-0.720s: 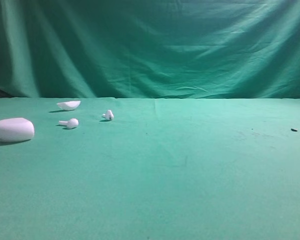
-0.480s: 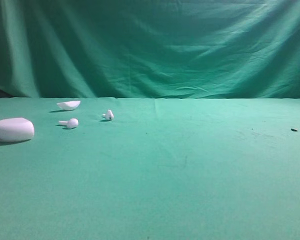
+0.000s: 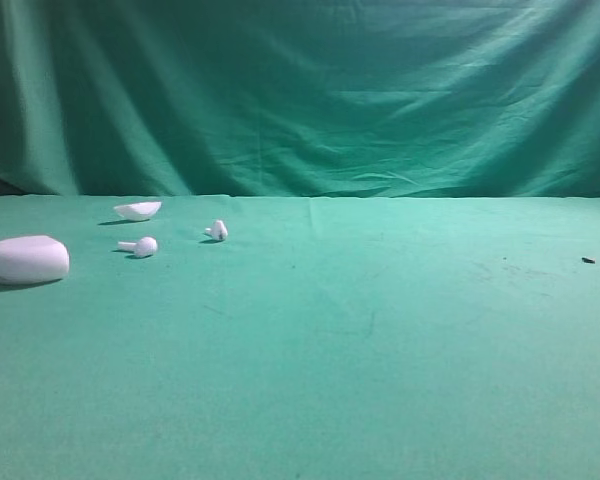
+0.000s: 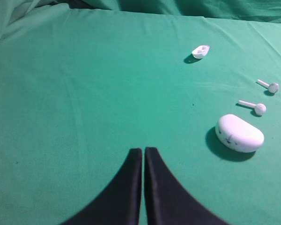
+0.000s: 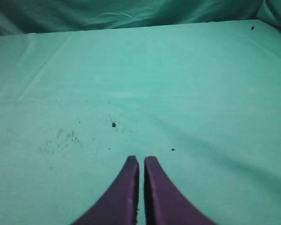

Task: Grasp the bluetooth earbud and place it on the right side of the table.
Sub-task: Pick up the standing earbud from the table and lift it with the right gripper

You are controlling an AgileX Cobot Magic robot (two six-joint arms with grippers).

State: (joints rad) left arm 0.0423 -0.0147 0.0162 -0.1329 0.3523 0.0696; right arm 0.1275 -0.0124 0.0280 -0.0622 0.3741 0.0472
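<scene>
A green cloth-covered desk [image 3: 380,350] holds four white items at its left side: a pebble-shaped case [image 3: 25,259], a small shell-like lid [image 3: 138,210], a stemmed earbud [image 3: 140,246], and the compact bluetooth earbud [image 3: 218,230], which lies just right of the others and well apart from the desk's right side. The left end effector [image 4: 144,152] is closed on nothing, above bare cloth near the case. The right end effector [image 5: 141,161] is closed too, gripping nothing.

Green-clothed table [image 3: 380,340], white case [image 3: 25,260], two earbuds, white shell piece [image 3: 138,210]
</scene>
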